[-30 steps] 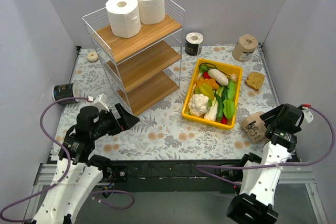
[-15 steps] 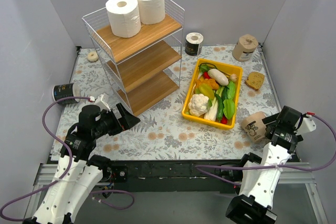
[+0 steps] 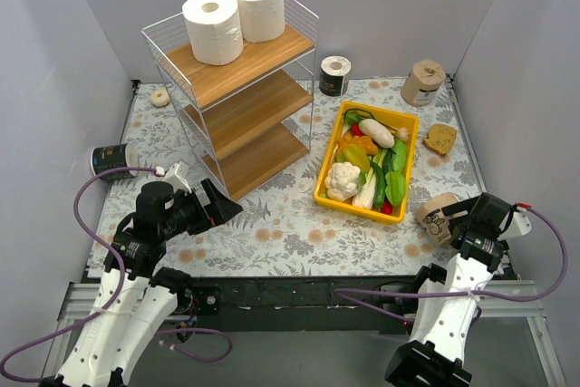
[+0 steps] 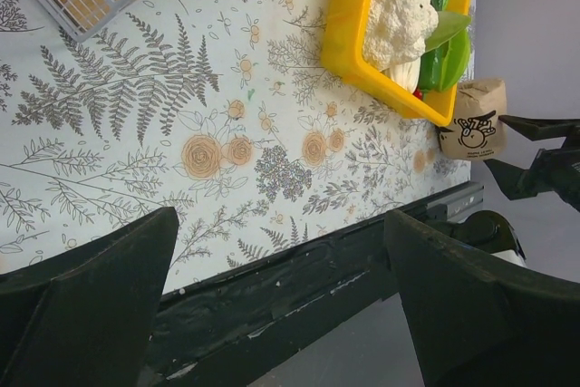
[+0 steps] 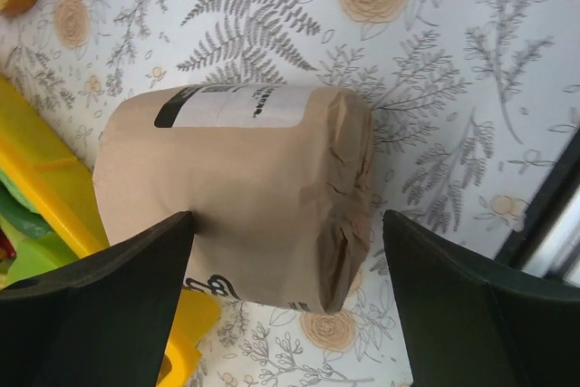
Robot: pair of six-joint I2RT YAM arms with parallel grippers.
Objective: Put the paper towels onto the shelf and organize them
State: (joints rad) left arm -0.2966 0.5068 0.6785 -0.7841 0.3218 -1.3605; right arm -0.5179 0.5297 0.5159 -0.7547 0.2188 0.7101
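The white wire shelf stands at the back left, with two white rolls on its top board. One black roll stands behind the bin and another lies at the left wall. One tan roll stands at the back right. The other tan roll lies on its side at the front right and also shows in the left wrist view. My right gripper is open, its jaws either side of this roll's near end. My left gripper is open and empty above the mat.
A yellow bin of vegetables lies right of the shelf, close to the lying tan roll. A bread piece lies by the right wall. A small beige ring lies at the back left. Grey walls close in on three sides.
My right gripper has stayed by the lying tan roll and come down a little. My left arm has barely shifted.
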